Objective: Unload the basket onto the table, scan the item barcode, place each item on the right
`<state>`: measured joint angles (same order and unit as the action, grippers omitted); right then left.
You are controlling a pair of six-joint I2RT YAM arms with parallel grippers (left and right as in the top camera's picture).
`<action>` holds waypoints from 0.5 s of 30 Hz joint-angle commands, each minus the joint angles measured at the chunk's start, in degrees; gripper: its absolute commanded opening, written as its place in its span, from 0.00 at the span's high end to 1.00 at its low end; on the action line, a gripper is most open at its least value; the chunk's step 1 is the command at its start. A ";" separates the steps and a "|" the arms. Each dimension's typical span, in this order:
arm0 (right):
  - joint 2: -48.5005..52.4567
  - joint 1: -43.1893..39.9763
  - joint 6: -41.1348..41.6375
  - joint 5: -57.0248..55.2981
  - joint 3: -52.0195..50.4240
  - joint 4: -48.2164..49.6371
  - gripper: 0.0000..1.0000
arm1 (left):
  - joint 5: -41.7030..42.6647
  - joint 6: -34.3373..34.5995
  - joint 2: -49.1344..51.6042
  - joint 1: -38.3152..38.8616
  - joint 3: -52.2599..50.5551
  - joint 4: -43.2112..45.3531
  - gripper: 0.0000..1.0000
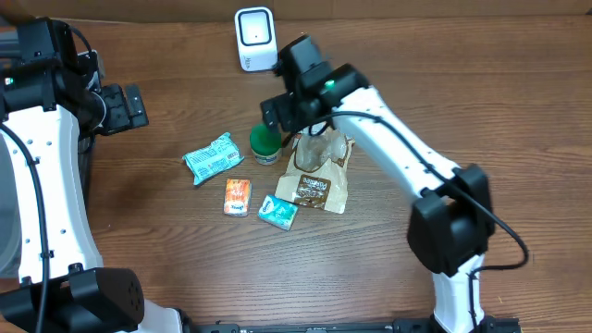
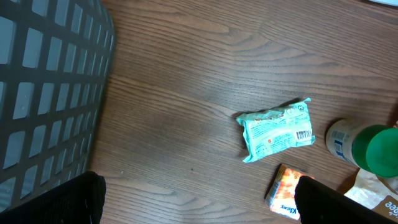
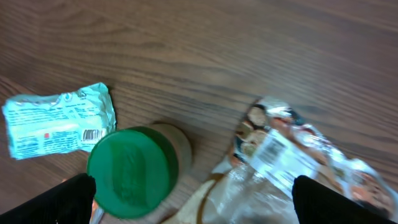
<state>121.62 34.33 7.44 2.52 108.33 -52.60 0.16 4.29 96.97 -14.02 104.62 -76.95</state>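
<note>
Overhead, dark wood-grain tabletop point(image 1: 139, 231) ran under me, a brown panel point(image 1: 416, 7) along its far edge; my left gripper point(image 1: 128, 106) and right gripper point(image 1: 277, 116) both had jaws spread wide.

Overhead high, straight down; wrist views close, downward; shared: teal packet point(image 1: 214, 157), green-capped bottle point(image 1: 265, 141) at its 3 o'clock

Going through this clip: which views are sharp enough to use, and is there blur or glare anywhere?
Overhead: evenly lit and sharp except for the motion-blurred right arm, only faint shadows beside the items. Left wrist: crisp, the barcode on the teal packet stands out clearly. Right wrist: soft and smeared toward the edges but the teal packet's barcode readable, the green-lidded jar fuzzy at its edges, with bright glare on the clear snack bag.
</note>
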 commanded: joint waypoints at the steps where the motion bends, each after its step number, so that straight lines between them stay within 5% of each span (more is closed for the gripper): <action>1: 1.03 1.84 -0.42 -1.60 1.31 1.53 0.00 | -0.20 -0.48 -1.05 -0.22 0.87 0.07 0.01; 15: 6.47 5.49 -5.73 -2.43 1.05 3.87 0.00 | -0.20 -0.48 -1.05 -0.22 0.87 0.07 0.00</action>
<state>127.07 40.10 3.84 0.97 108.36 -48.84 0.16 4.29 96.95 -14.02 104.62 -76.95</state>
